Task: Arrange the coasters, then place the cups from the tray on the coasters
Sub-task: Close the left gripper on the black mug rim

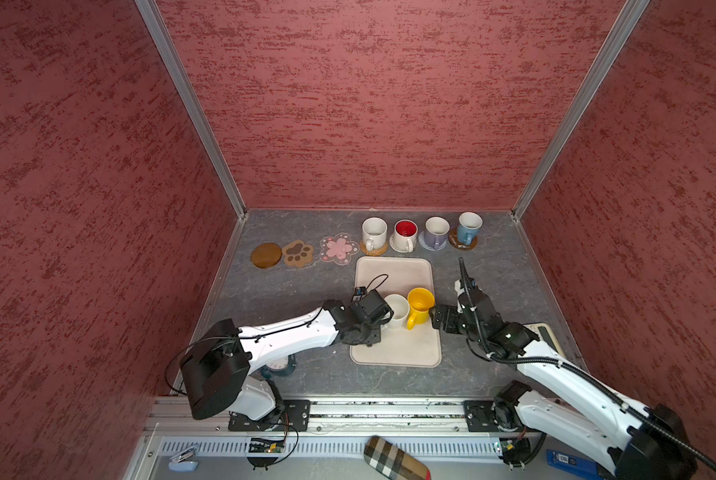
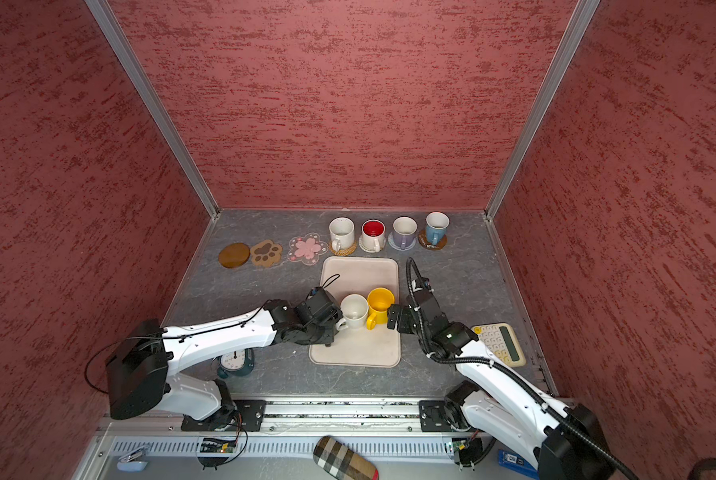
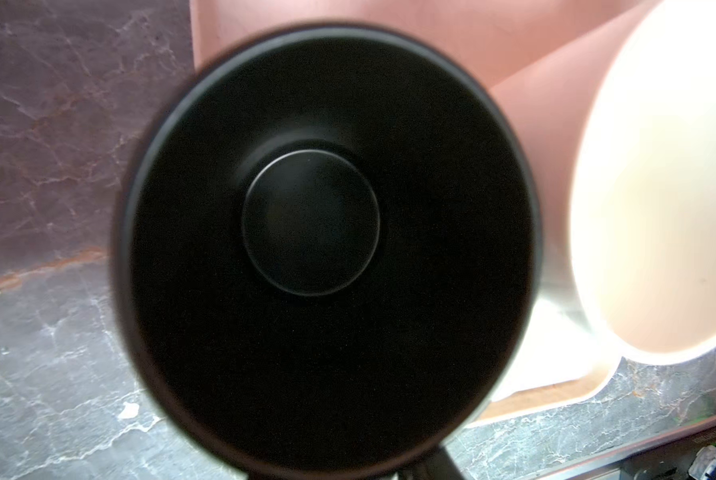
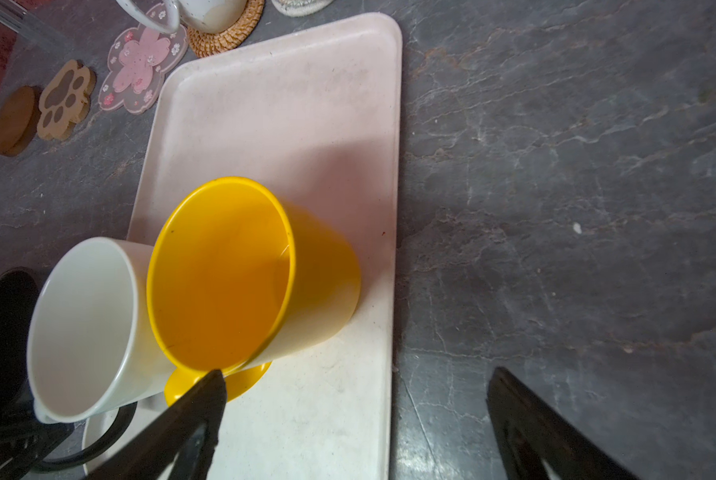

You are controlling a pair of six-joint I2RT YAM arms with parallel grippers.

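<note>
Grey marbled tabletop inside red textured walls is where we work, and the trouble sits nearest us, low in the middle of both top views, on the beige tray. Our left gripper hangs at the tray's left edge, its wrist view filled by the inside of the black mug; we cannot tell whether its jaws are spread or pinching the mug's wall. Just right of it the white mug stands close against the yellow mug. Our right gripper waits spread wide, one finger beside the yellow handle. We judge that lifting the black mug could nudge the white one and shove the yellow one into that finger, and a shallow rim hold could let the mug swing. Farther off, at the tray's upper left, the brown disc coaster, paw coaster and flower coaster lie bare and crowded, so a careless set-down could straddle two. Beyond the tray, a row of four mugs already stands on coasters.
</note>
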